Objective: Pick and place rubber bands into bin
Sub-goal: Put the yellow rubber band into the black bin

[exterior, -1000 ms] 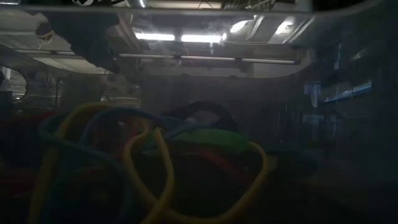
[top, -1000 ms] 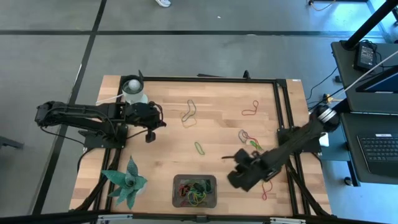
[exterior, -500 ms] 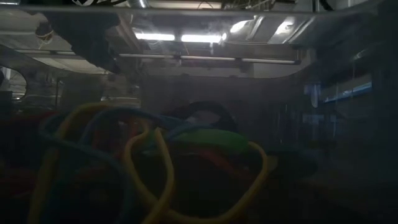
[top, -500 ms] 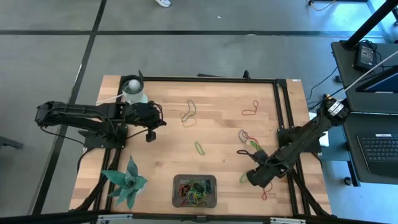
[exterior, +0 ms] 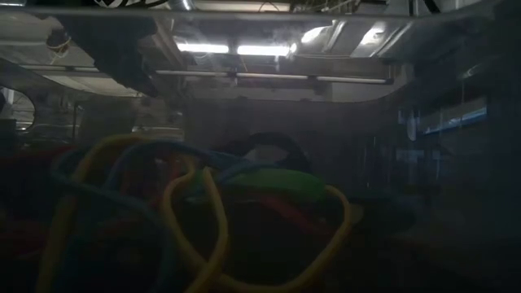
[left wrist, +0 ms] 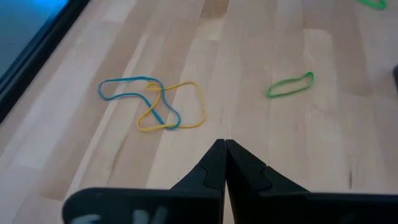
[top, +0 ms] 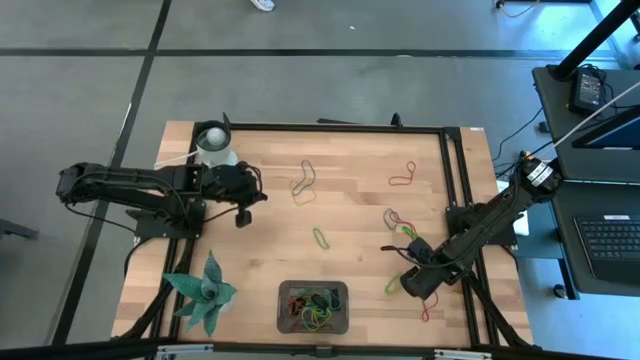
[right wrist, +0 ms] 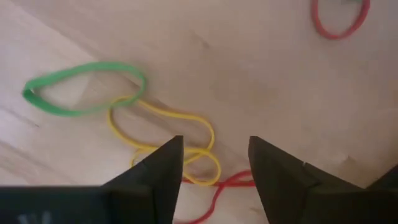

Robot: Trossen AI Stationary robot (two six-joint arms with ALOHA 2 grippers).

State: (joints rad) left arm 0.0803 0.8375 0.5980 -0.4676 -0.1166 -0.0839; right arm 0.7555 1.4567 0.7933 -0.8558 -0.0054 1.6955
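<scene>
- Right gripper (top: 408, 281) sits low over the tabletop (top: 350, 200) at its near right, right of the bin (top: 313, 306). Its jaws stand well apart and hold nothing.
- Directly ahead of those jaws lie a green band (right wrist: 84, 87), a yellow band (right wrist: 168, 140) overlapping it, and part of a red band (right wrist: 217, 190). Another red loop (right wrist: 339, 18) lies apart.
- Left gripper (top: 243, 203) waits at the far left beside the white cup (top: 213, 141), jaws pressed shut and empty.
- The bin already contains several bands; more remain scattered across the tabletop, mid and far right.
- Judgement: the bands are light, limp and thin, lying flat on wood. They should be pinched across one strand, preferably at the green-yellow crossing. Tangled neighbours may lift together, and a loop may slip or snag on a finger.
</scene>
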